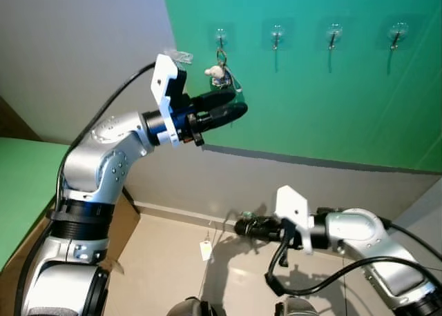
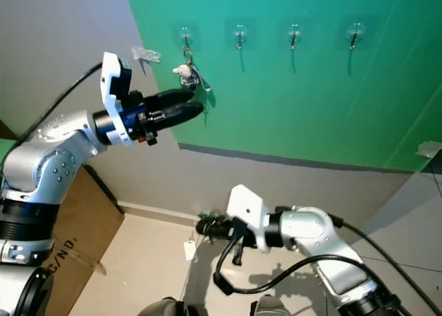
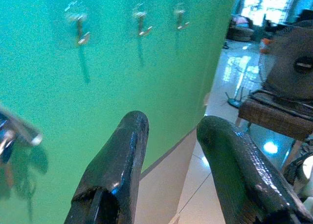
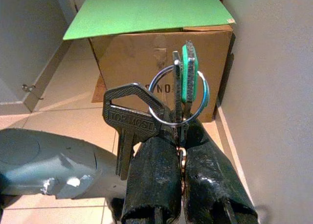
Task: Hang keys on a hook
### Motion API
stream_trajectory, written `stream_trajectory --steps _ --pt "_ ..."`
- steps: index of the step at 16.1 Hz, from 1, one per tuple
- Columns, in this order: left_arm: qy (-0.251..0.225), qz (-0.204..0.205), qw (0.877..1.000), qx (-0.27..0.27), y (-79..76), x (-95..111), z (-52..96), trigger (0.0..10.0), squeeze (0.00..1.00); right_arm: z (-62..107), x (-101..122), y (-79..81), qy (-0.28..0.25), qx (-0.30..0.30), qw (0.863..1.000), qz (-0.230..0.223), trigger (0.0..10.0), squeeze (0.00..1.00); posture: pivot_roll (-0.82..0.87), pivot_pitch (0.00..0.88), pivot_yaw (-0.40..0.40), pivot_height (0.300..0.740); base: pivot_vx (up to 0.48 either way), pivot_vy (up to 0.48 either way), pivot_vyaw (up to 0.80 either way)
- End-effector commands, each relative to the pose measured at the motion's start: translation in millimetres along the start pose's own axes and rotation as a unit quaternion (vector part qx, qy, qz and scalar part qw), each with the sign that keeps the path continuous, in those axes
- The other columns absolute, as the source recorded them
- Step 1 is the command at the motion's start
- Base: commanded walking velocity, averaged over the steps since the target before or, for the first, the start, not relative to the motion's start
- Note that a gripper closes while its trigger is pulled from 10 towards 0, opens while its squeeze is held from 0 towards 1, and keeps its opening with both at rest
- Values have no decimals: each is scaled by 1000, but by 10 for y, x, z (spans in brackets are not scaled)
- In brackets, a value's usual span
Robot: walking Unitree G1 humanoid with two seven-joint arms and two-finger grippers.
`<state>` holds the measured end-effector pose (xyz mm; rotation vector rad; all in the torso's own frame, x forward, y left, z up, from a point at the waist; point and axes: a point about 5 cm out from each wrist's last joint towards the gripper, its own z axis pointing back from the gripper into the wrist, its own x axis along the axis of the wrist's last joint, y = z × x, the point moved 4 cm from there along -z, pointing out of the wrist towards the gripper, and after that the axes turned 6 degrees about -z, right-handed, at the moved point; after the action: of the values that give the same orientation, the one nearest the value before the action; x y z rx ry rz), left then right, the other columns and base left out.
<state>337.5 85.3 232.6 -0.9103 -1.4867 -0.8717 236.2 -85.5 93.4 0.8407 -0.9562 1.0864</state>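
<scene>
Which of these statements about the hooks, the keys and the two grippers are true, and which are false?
1. Four hooks are on the green wall. True.
2. Every hook is bare. False: a key bunch with a small white charm hangs on the leftmost clear hook.
3. The right gripper is shut on the silver key ring with a green tag. True.
4. The left gripper grips a key. False: its fingers are apart and hold nothing.
5. The cardboard box has a green top. True.

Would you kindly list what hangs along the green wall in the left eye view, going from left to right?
Hook holding a bunch of keys → second hook → third hook → fourth hook. The last three hooks are bare.
</scene>
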Motion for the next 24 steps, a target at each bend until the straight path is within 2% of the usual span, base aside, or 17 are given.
stream_trajectory --steps 1,5,8,10,11,12,14,16,19,22,24 --pt "0 -1 1000 8 34 10 32 10000 0 -13 46 15 -6 7 1000 13 0 0 -264 66 128 717 0 0 0" --pt "-1 2 1000 14 38 1 38 10000 0 -23 125 -16 -26 0 1000 14 0 0 -262 78 130 717 0 0 0" --pt "12 7 1000 24 39 -91 84 10000 0 -4 320 -178 -54 -41 997 35 0 0 -261 76 133 717 0 0 0" --pt "37 5 999 39 31 -242 101 10000 0 26 445 -301 -65 -67 994 59 0 0 -259 68 131 717 0 0 0" --pt "63 -17 995 73 72 -391 106 10000 0 44 510 -404 -75 -95 990 65 0 0 -258 64 128 717 0 0 0" --pt "75 -21 992 104 103 -490 104 10000 0 60 573 -486 -87 -120 987 67 0 0 -252 76 120 717 0 0 0" --pt "94 -26 983 157 202 -605 126 10000 0 73 652 -569 -111 -152 981 57 0 0 -248 82 118 717 0 0 0" --pt "101 -27 980 172 237 -634 148 10000 0 74 667 -598 -116 -163 978 57 0 0 -246 82 121 717 0 0 0" --pt "121 -40 972 198 290 -728 179 10000 0 45 720 -634 -143 -175 974 23 0 0 -246 68 126 717 0 0 0" --pt "125 -35 973 190 183 -830 135 10000 0 58 859 -752 -192 -206 959 -37 0 0 -243 51 122 717 0 0 0" --pt "123 -35 974 187 164 -834 112 10000 0 63 925 -789 -220 -212 949 -73 0 0 -241 48 119 717 0 0 0"
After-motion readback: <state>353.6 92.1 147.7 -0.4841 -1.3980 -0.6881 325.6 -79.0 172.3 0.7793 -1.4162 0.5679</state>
